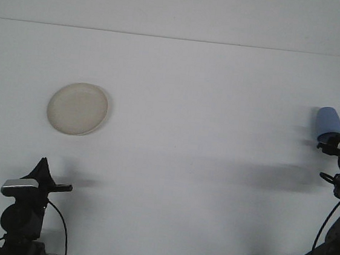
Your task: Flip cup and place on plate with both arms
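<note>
A blue cup (329,124) lies on its side on the white table at the far right, its closed rounded end pointing away. The cream plate (78,108) lies flat at the left of the table, far from the cup. My right gripper (337,143) is at the right edge, its front end right against the cup's lower right side; the wrist hides whether it touches. My left gripper (43,167) is low at the front left, well short of the plate, its tip a single black point with nothing in it.
The white table (193,142) stretches between plate and cup, and its far edge runs across the top. My right arm's links and cable (322,241) rise from the bottom right corner.
</note>
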